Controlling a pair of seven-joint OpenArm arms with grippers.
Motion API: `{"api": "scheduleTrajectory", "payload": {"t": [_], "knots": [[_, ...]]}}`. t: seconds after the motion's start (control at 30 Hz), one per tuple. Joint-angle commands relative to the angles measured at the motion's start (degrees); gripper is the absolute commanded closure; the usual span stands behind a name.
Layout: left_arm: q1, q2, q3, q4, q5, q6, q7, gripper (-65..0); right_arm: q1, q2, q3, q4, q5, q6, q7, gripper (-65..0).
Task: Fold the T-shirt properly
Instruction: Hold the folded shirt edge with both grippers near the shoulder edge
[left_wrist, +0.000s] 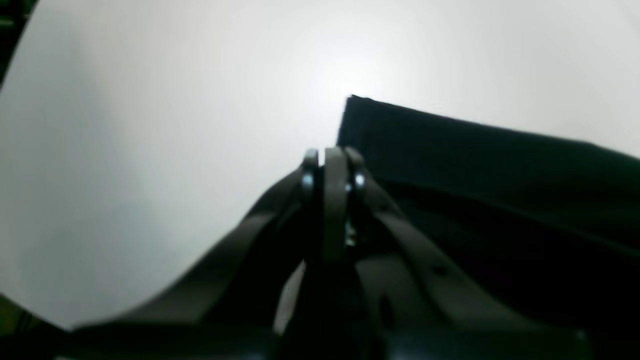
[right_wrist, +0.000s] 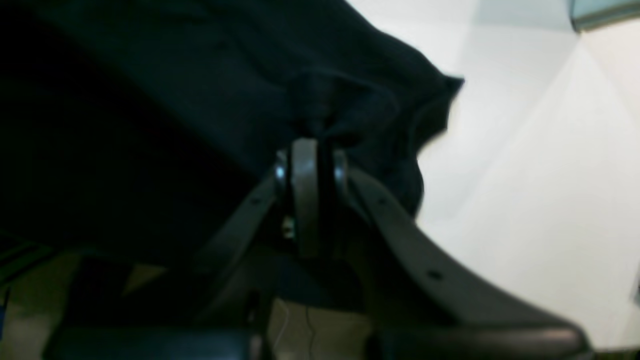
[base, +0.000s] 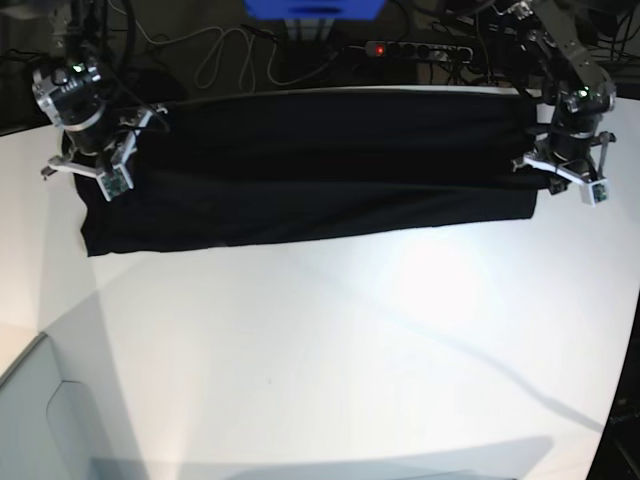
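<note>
The T-shirt (base: 320, 170) lies as a long black band across the far part of the white table (base: 330, 340), plain side showing. My right gripper (base: 100, 165) stands over its left end. In the right wrist view that gripper (right_wrist: 306, 145) is shut, and the T-shirt (right_wrist: 200, 75) bunches up at its tips. My left gripper (base: 558, 165) is at the band's right end. Seen from the left wrist, this gripper (left_wrist: 332, 152) is shut at the edge of the T-shirt (left_wrist: 475, 165), just below a cloth corner. No print shows.
Cables, a power strip (base: 400, 48) with a red light and a blue object (base: 312, 8) lie behind the table's far edge. A pale grey panel (base: 40, 420) adjoins the table at the near left. The table's right edge curves away at the lower right.
</note>
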Motion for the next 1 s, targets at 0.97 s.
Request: {"api": "scheduleTrajectory", "payload": {"t": [0.97], "knots": [[4.0,0.2,0.0,-1.7,-1.1,0.1,-1.3,0.0,0.3,-2.7,6.8,-5.5,-0.3,7.8,1.0,-0.7]]}}
